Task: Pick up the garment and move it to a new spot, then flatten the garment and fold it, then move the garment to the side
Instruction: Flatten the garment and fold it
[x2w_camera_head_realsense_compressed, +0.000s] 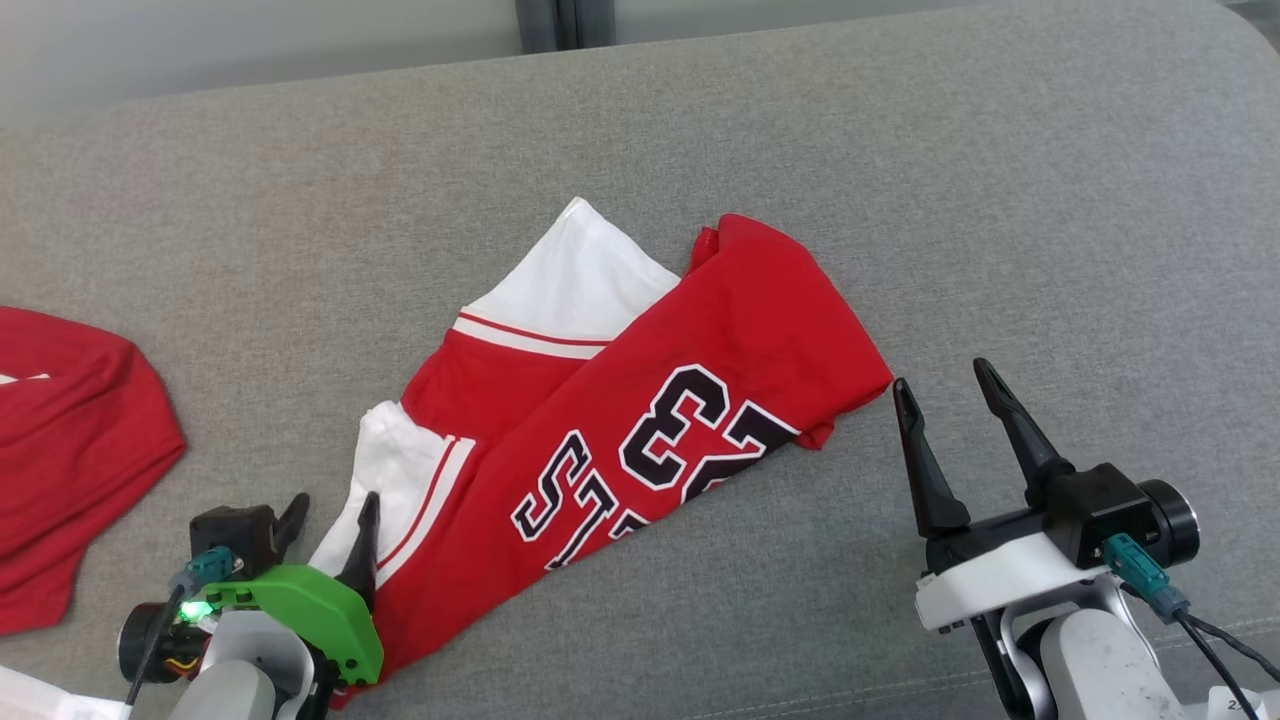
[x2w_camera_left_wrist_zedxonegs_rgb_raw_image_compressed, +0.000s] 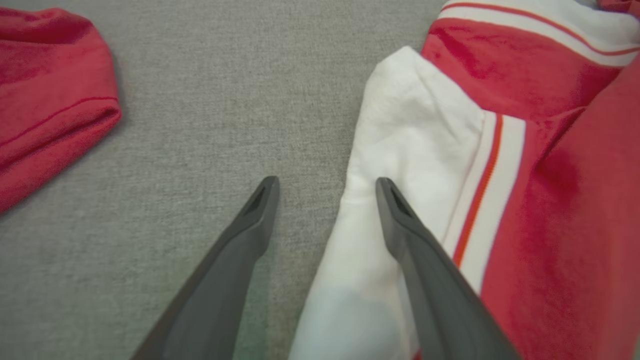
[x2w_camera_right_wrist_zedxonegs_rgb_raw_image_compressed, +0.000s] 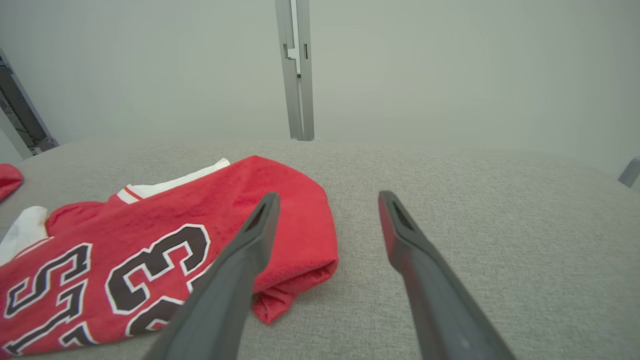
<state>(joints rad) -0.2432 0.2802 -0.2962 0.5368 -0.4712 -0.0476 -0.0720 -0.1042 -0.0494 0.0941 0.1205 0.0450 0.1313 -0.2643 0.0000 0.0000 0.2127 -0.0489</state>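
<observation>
The garment (x2w_camera_head_realsense_compressed: 640, 400) is a red jersey with white sleeves and black-and-white lettering, lying folded lengthwise and slanted across the grey cushion (x2w_camera_head_realsense_compressed: 900, 200). My left gripper (x2w_camera_head_realsense_compressed: 335, 515) stands open at its lower left end. In the left wrist view the left gripper (x2w_camera_left_wrist_zedxonegs_rgb_raw_image_compressed: 327, 187) has one finger over the white sleeve (x2w_camera_left_wrist_zedxonegs_rgb_raw_image_compressed: 415, 130) and the other over bare cushion. My right gripper (x2w_camera_head_realsense_compressed: 945, 385) is open just right of the jersey's upper right corner, holding nothing. From the right wrist, the right gripper (x2w_camera_right_wrist_zedxonegs_rgb_raw_image_compressed: 327, 200) has the garment (x2w_camera_right_wrist_zedxonegs_rgb_raw_image_compressed: 165, 235) to its left.
Another red cloth (x2w_camera_head_realsense_compressed: 70, 450) lies at the cushion's left edge, also seen in the left wrist view as red cloth (x2w_camera_left_wrist_zedxonegs_rgb_raw_image_compressed: 45, 95). A pale wall with a grey post (x2w_camera_right_wrist_zedxonegs_rgb_raw_image_compressed: 297, 70) stands behind the cushion. Bare cushion stretches to the right and back.
</observation>
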